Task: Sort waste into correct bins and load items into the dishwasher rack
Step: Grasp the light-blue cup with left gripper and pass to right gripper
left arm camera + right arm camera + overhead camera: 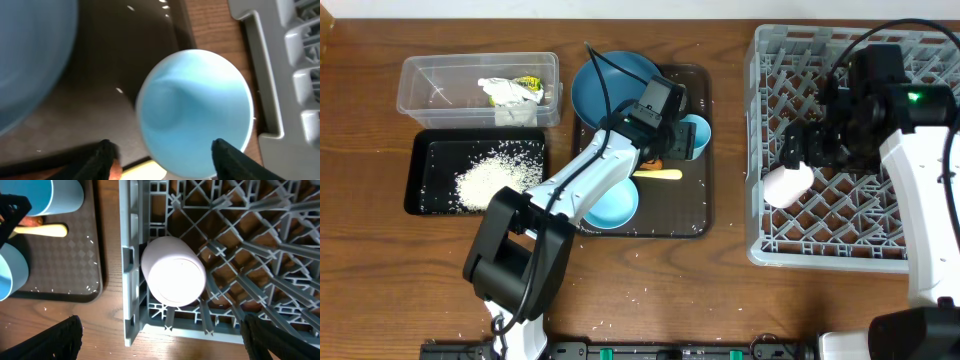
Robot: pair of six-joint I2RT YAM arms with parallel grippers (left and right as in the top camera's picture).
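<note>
right gripper gapes wide with nothing in it; the pink cup sits mid-frame between its fingers, against the rack left wall. left gripper is part open with nothing clearly gripped, straddling the blue cup mid-frame on the tray.

Brown wood-grain table spans the view; light seems even, perhaps from overhead.

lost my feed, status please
right gripper open above pink cup in dishwasher rack. left gripper over light blue cup, grip unclear. nothing blocking.
</note>
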